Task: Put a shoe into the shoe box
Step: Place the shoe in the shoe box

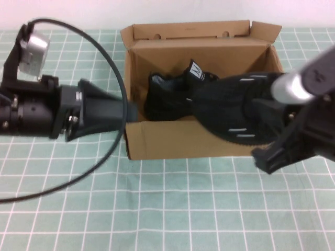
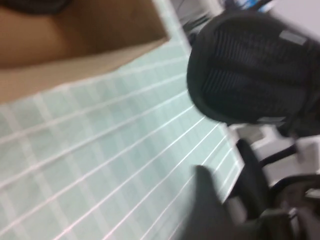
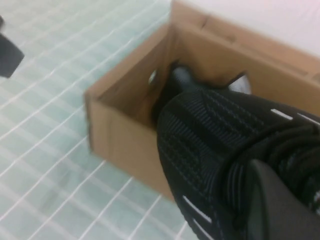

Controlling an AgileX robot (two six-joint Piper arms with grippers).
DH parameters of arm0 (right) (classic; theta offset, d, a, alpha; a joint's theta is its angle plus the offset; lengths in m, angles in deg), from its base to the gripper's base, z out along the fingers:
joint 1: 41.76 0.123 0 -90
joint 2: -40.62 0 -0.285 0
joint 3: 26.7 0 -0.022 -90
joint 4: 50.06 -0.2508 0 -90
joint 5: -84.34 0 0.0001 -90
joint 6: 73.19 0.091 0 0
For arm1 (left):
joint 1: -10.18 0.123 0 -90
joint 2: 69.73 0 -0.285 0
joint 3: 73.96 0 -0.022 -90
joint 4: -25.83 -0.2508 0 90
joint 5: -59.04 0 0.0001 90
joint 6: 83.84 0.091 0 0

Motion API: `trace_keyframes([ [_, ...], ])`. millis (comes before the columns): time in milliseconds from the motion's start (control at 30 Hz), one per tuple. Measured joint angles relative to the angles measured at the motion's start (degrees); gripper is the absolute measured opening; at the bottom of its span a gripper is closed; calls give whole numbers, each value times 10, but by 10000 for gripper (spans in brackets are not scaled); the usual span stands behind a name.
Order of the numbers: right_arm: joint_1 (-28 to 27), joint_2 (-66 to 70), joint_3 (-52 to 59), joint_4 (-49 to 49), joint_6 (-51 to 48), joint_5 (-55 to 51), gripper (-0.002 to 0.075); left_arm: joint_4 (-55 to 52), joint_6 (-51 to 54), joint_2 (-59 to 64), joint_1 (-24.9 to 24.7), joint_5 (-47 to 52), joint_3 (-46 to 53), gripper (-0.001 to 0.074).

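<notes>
Black knit shoe (image 1: 235, 112) is being held in the air over the right half of the shoe box (image 1: 172, 140), toe pointing toward the box's middle, overhanging the near wall. Ribbed knit upper, short white dashes along its side; the rounded toe is also being shown in the left wrist view (image 2: 250, 70) and the right wrist view (image 3: 220, 145). A second identical sneaker (image 1: 170, 94) is lying inside the box, white tongue label up.

Box is plain brown corrugated cardboard, rectangular, flap lid standing open at the far side; the near-left corner is being seen from the right wrist (image 3: 115, 135).

Right claw (image 1: 293, 141) is being kept at the shoe's tongue, by the box's right near corner, pinching the shoe; a dark finger (image 3: 272, 205) is pressed against the knit.

Left claw (image 1: 131, 111) is being held at the box's left wall; cannot tell whether it is spread or closed.

Everything is being carried on a tabletop (image 1: 167, 209) covered in green cloth with a white grid.
</notes>
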Motion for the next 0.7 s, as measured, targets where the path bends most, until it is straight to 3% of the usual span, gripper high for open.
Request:
trace_keyframes([
  [133, -7, 44, -67, -109, -113, -19, 2, -80, -42, -28, -11, 2, 0, 160],
  [233, -41, 79, -110, -173, -181, -15, 2, -169, -81, -61, -36, 7, 0, 42],
  [367, -122, 127, -152, -333, -315, -15, 2, -262, -128, -112, -73, 15, 0, 7],
  [533, -237, 181, -179, -693, -589, -28, 2, -338, -179, -210, -84, 23, 0, -1],
  [700, -299, 235, -209, -886, -762, -74, 2, -436, -250, -330, -86, 29, 0, -1],
])
